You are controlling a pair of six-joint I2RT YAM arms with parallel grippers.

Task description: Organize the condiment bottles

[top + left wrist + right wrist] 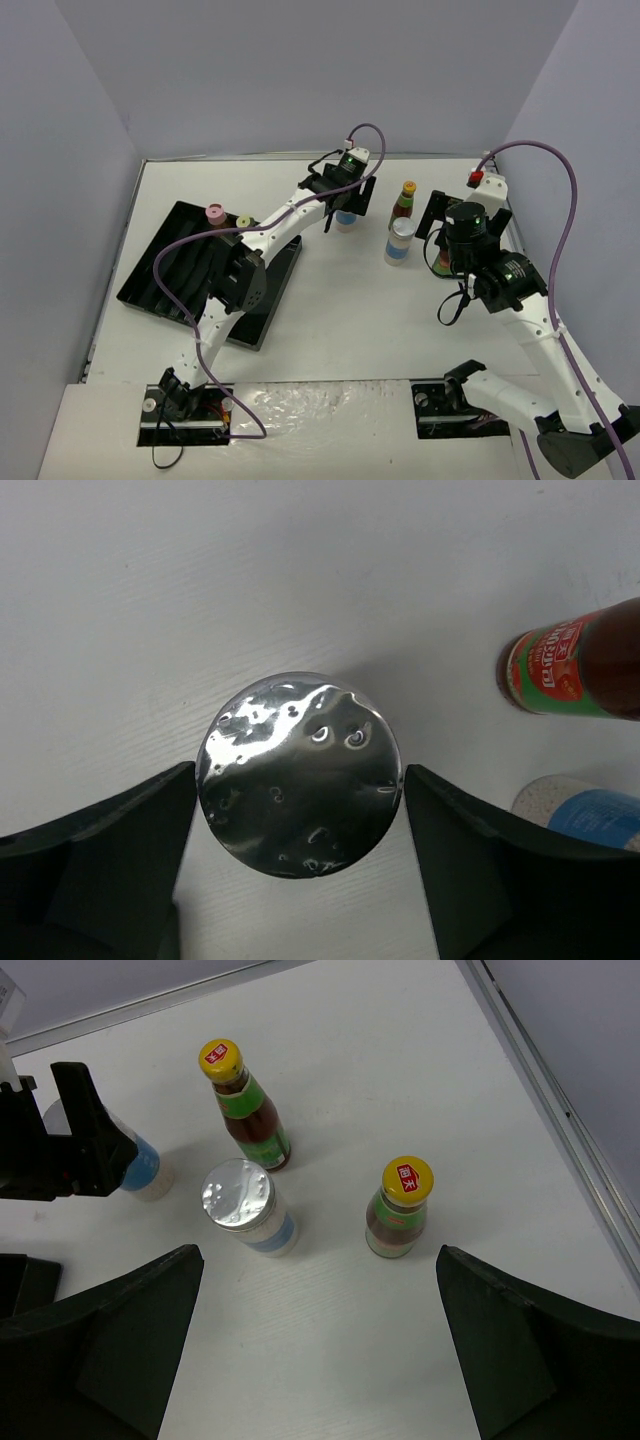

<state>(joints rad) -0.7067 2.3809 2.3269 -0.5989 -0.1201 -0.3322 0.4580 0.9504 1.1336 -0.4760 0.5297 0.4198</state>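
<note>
Left gripper (300, 780) brackets a silver-lidded bottle (298, 750); whether it pinches it I cannot tell. Right gripper (318, 1265) hangs spread wide above a dark bottle (397, 1210).

White table (340, 320), nothing fancy. The black ridged tray (165, 270) sits along the left edge. Standing upright on the top toward the far right corner: the first silver-lidded bottle (346, 217), the second silver-lidded bottle (400, 241), the tall dark bottle (405, 201) just behind that one, and the short dark bottle (398, 1210) nearest the right edge.
</note>
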